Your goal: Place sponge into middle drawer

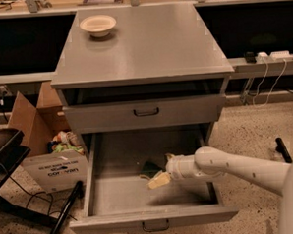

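The middle drawer [120, 196] stands pulled wide open. Just left of the gripper [165, 176], at its tip, the sponge [152, 171] is already inside, low over the floor. The gripper is open and doesn't grasp it. Backing out seems all that's left.

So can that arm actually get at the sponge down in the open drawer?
Probably yes: the gripper is inside the open middle drawer, right at the sponge, with nothing visible between them.

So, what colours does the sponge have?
Yellow foam with a dark green face, in the camera view: the sponge at the end effector inside the middle drawer.
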{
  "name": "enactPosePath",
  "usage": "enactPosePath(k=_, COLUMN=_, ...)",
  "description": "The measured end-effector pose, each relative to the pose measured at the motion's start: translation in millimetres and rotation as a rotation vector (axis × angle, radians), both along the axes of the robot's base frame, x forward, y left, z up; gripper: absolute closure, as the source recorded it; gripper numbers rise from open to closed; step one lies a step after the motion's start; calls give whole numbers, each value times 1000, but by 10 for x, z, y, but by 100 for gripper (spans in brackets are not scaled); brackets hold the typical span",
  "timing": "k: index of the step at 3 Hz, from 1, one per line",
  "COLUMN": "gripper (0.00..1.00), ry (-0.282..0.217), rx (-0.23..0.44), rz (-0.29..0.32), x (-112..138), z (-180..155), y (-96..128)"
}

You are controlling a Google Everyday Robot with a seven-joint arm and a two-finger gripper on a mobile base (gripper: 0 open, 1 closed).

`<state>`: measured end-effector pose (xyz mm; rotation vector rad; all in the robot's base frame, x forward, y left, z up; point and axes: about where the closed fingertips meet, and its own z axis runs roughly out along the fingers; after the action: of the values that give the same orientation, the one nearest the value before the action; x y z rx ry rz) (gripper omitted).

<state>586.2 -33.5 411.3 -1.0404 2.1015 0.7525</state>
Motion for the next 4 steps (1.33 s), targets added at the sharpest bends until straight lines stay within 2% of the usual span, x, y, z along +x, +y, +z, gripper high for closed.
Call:
enactPosePath(k=1, gripper=0, ry=-15, rx=-56, rz=-18, x=-312, z=464, y=-144)
enactPosePath(k=2, gripper=0, ry=40, rx=-123, rz=-88, x=-661, z=792, y=-263)
enactPosePath(k=3, gripper=0, ry=163, rx=-204, rz=-141, x=-1105, z=961, y=-312)
enactPosePath(k=4, gripper=0, ry=276, rx=-327, rz=-196, x=-1563, z=1099, y=-576)
